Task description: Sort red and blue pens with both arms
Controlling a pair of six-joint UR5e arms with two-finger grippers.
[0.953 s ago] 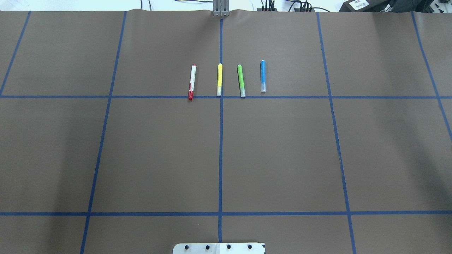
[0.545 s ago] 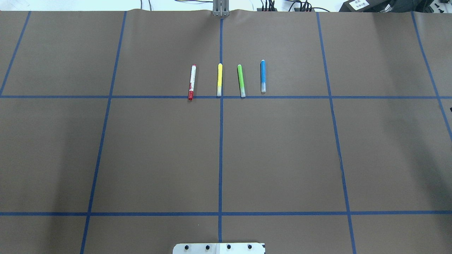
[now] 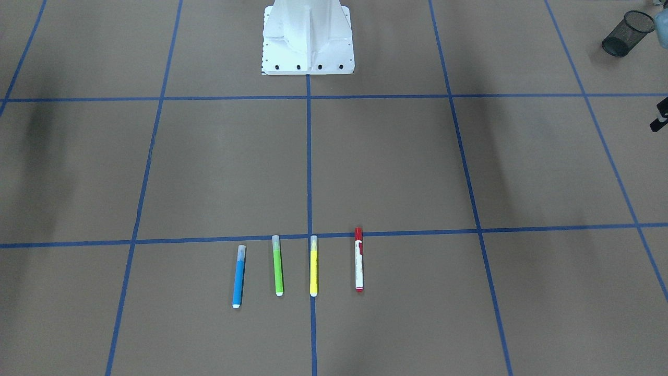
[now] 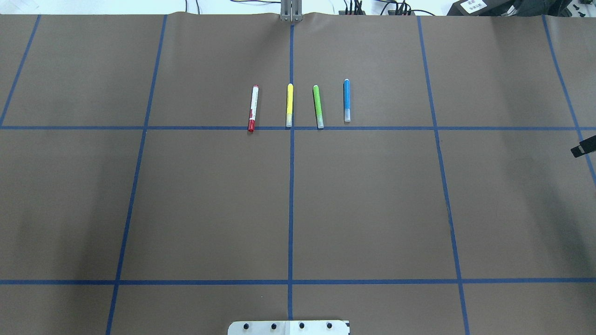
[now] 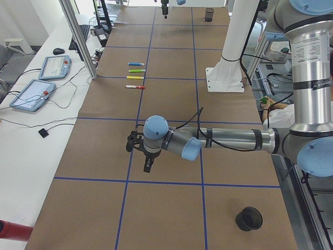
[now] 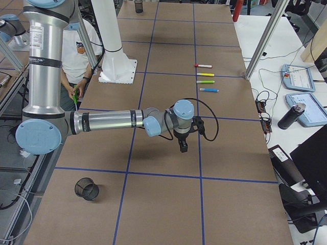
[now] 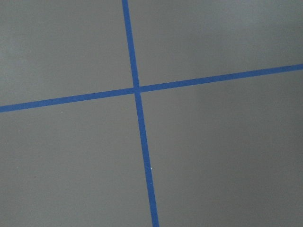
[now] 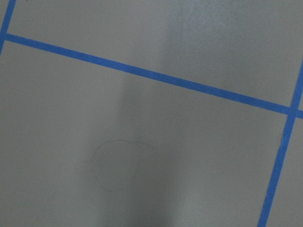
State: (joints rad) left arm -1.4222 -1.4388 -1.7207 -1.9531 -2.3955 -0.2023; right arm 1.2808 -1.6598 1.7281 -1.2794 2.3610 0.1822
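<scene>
Four pens lie in a row on the brown table (image 4: 372, 209), side by side and not touching, next to a line of blue tape (image 4: 186, 127). The red pen (image 4: 253, 108) is at the robot's left end of the row, and its cap lies on the tape. The blue pen (image 4: 347, 100) is at the right end. The yellow pen (image 4: 289, 105) and the green pen (image 4: 318, 106) lie between them. The left gripper (image 5: 148, 165) and the right gripper (image 6: 183, 147) hang over the table, well apart from the pens. I cannot tell if their jaws are released or clenched.
</scene>
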